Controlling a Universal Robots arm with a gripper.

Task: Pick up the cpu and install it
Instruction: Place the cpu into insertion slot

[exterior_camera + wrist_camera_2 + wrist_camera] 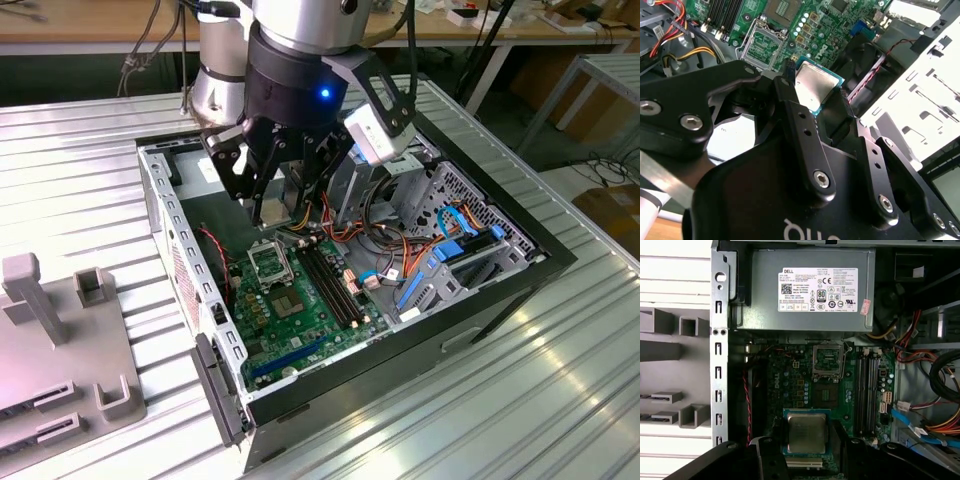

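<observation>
The cpu (806, 432) is pinched by its edges in the gripper (814, 89), its silver top facing up toward both wrist cameras and its greenish rim showing along the sides. One black finger (790, 102) presses on one edge and its partner on the opposite edge, so the jaws are clamped on the chip. The chip hangs above the green board (300, 320), apart from the socket (828, 361) and not seated in it. In the first wrist view it sits on the side of the socket away from the power supply (810, 290). The socket's silver frame lies open with its middle uncovered. Just beside the frame, between it and the held chip, is the socket's bare grey contact bed. Beside the socket on another side run the long memory slots (867, 390). The board lies inside an open computer case (165, 220) on a ribbed metal table (560, 400). Well apart from the socket, at the exterior view's left, a grey holder (60, 340) rests on the table.
</observation>
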